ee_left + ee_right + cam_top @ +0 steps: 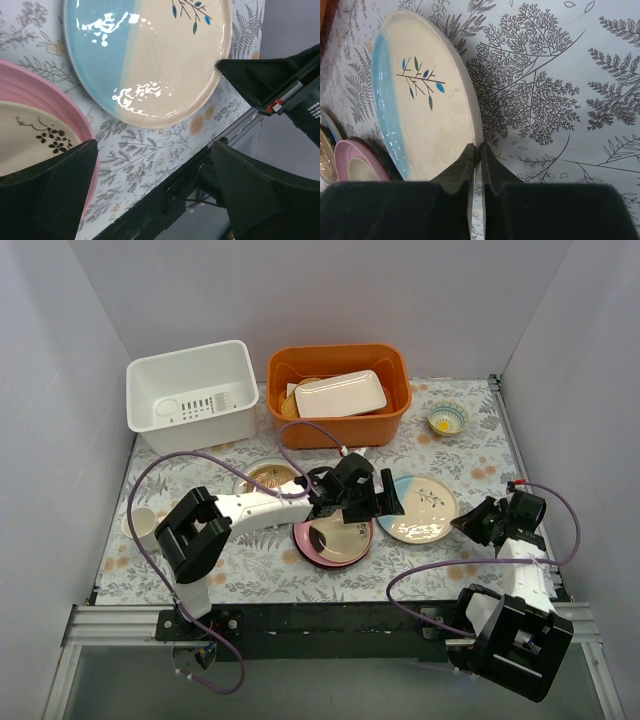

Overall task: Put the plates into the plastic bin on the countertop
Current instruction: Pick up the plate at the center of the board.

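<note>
right gripper [476,150] pinches blue-and-cream plate [435,115] rim | left gripper [154,146] gapes wide — moving | lift slowly, grip firm — carry to plastic bin [190,430]

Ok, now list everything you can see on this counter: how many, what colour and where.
blue-and-cream plate: one, pale blue and cream, right of centre
pink plate: one, with a separate cream plate stacked in it, centre front
amber plate: one, amber-brown, left of centre, partly behind the left arm
bin: one, white, back left
orange tub: one, orange, back centre
dish: one, white, rectangular, inside the orange tub
bowl: one, small, yellow centre, back right
pale round thing: one, left edge, too unclear to name
countertop: one, grey fern print
left gripper: black, open, above the front plates
right gripper: black, pinching the blue-and-cream plate's rim
</note>
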Tool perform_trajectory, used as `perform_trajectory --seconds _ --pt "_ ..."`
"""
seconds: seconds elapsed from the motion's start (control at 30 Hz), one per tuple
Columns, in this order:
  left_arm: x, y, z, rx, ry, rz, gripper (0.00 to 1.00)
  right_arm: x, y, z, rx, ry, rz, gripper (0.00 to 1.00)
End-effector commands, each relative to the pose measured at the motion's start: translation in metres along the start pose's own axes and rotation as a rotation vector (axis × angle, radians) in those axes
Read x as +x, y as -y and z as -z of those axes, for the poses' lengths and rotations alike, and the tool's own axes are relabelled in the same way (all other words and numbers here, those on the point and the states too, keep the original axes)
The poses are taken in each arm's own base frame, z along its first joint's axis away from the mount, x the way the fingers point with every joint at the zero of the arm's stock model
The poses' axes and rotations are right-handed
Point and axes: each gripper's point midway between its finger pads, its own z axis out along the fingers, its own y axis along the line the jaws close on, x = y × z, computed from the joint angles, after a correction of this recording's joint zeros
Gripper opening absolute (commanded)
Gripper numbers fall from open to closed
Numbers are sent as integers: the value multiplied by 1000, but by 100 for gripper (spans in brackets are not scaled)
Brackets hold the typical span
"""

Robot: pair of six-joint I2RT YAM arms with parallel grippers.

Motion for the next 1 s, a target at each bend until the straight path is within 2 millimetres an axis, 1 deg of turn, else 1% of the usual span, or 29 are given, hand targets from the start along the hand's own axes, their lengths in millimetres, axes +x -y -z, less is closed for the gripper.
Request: perform_trajectory --seconds 0.0,0.1,0.13,0.17,0.2,0.23,0.27,0.3,0.33,0.37,0.4,0.43,0.47,0.53,0.57,0.63,0.67,0.77,0.97 --pt "1 25 0 19 45 26 98 -31 -26 12 -92 79 11 1" --pt "10 37 -6 44 35 39 98 -32 -25 14 -102 84 -2 1" --pt "15 35 -11 26 31 54 98 -33 -25 15 -101 85 -6 1" --pt "24 43 -11 32 22 87 98 -34 -25 16 -100 88 -8 1" --pt "22 49 -13 35 48 97 98 -35 -26 17 -102 90 -8 1" --pt "27 48 -17 16 47 112 98 -35 -25 17 -99 91 -10 1" --pt "33 53 -19 7 65 146 98 -37 -26 18 -98 100 -11 1" --pt "35 54 -19 -3 73 165 98 -37 -25 19 -98 102 -14 1" --pt "38 50 -20 -24 83 190 98 -35 -24 18 -96 100 -26 1" --pt "45 52 -20 -26 85 215 98 -35 -23 19 -99 104 -42 1" --pt "45 51 -21 -31 101 257 98 -35 -23 18 -108 105 -51 1" --pt "51 50 -22 -32 100 273 98 -32 -22 17 -114 101 -63 1" --pt "56 51 -24 -30 95 277 98 -32 -20 17 -117 108 -88 1" --pt "61 51 -28 -34 97 302 98 -32 -21 17 -137 110 -100 1" --pt "67 48 -30 -46 95 298 98 -30 -19 16 -140 108 -114 1" --pt "72 42 -33 -73 111 334 98 -28 -20 16 -160 95 -128 1" --pt "75 36 -34 -87 107 349 98 -27 -19 15 -162 93 -136 1" --pt "79 23 -41 -108 119 389 98 -24 -19 15 -172 89 -140 1" --pt "84 12 -56 -132 124 415 98 -24 -19 16 -177 82 -125 1"
